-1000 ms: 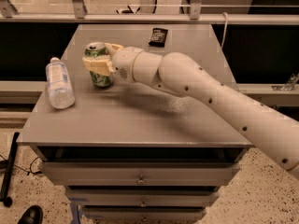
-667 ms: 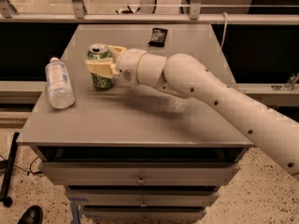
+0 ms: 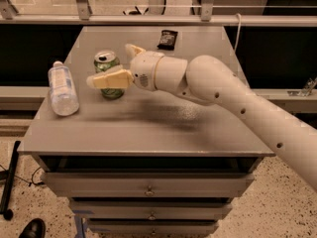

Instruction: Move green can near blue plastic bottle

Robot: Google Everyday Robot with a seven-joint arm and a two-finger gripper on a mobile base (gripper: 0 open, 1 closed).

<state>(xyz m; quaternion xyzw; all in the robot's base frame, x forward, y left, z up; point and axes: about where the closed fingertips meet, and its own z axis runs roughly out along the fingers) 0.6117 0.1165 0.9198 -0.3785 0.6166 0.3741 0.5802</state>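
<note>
Here, farthest to the left of the gripper [image 3: 110, 64], the bottle [image 3: 63, 88] lies on its side on the table [image 3: 148, 128], its white cap pointing toward the back edge. It is well clear of both fingers. Just right of it, with a narrow strip of bare tabletop between the two, the can [image 3: 108, 73] stands upright with its silver top facing up. It sits inside the gripper's reach, between the two fingers. The gripper is spread wide and holds nothing. Its near finger [image 3: 111, 79] runs across the front of the can's side, with its tip pointing left toward the bottle and stopping short of it. Whether that finger touches the can cannot be told. The far finger [image 3: 134, 50] sticks up behind and to the right of the can's top, with a gap showing between it and the rim. Behind the gripper, toward the back of the table and a little to the right, a small dark packet [image 3: 167, 38] lies flat, well apart from the fingers. To the right of the gripper, the thick white arm [image 3: 237, 103] runs from the wrist down to the lower right corner, above the table's right half. Below the tabletop, under the gripper, are the drawers [image 3: 148, 185].
</note>
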